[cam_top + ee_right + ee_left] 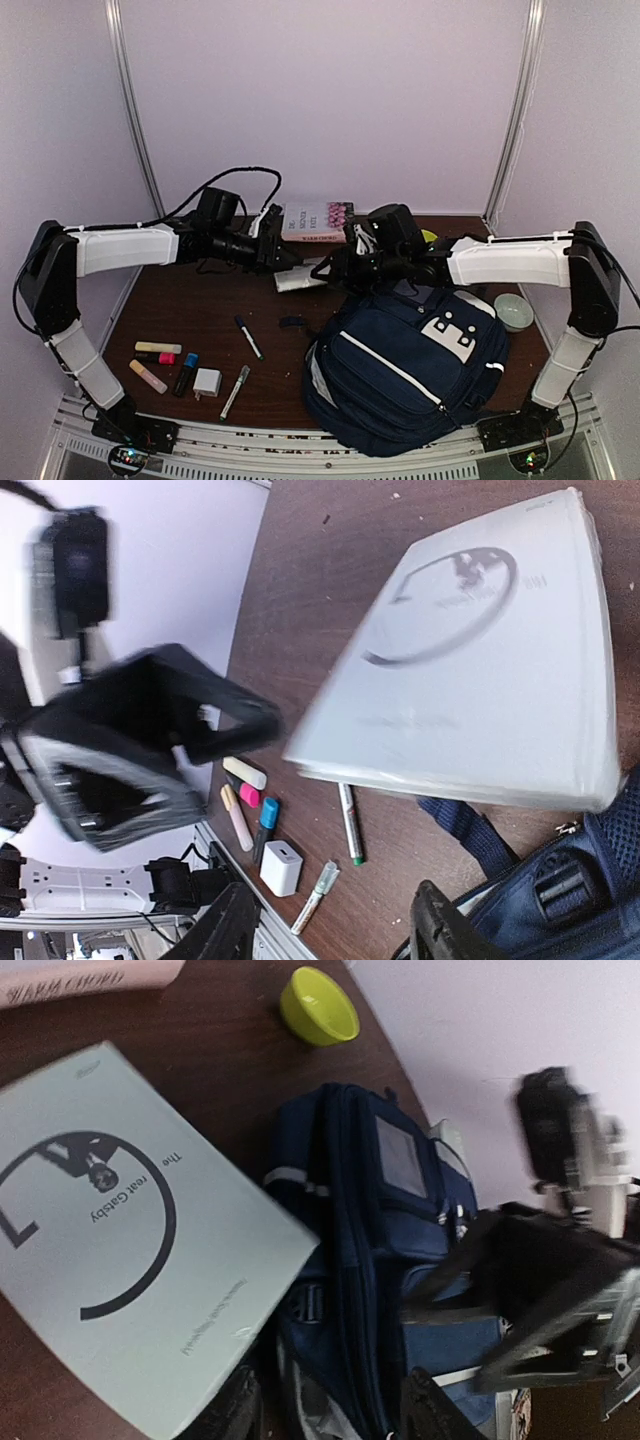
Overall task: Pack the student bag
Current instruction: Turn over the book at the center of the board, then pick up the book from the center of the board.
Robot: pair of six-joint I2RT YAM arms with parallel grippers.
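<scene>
On the dark brown surface (200, 300), the student bag (410, 370) takes up the near right part. It lies flat with its white dotted patch toward the far right, and its near edge is at the front rim, close to the right arm's base.

Both arms reach inward over the far middle. The left end effector (328, 1380) has its fingers (235, 1415) spread apart with nothing between them. Through the gap, its own camera looks down on the bag's blue side. One finger sits at the lower corner of a pale book (480, 670), but I cannot tell whether it touches it.

The right end effector (338, 890) hangs just beyond the bag's far edge. It is likewise spread and grips nothing, with bare surface and a silver marker showing between its fingers.

The pale book, with a dark ring on its cover, lies between the two end effectors and just beside the bag. Blur hides whether it rests flat.

A second book (318, 222) with a pink-patterned cover lies at the far edge. A pale green bowl (514, 311) stands beside the bag's right corner, and a yellow-green bowl (318, 1007) stands farther back.

At the near left are a white cube (207, 382), a cluster of highlighters (158, 347), a black-and-white pen (248, 337) and a silver marker (235, 392).
</scene>
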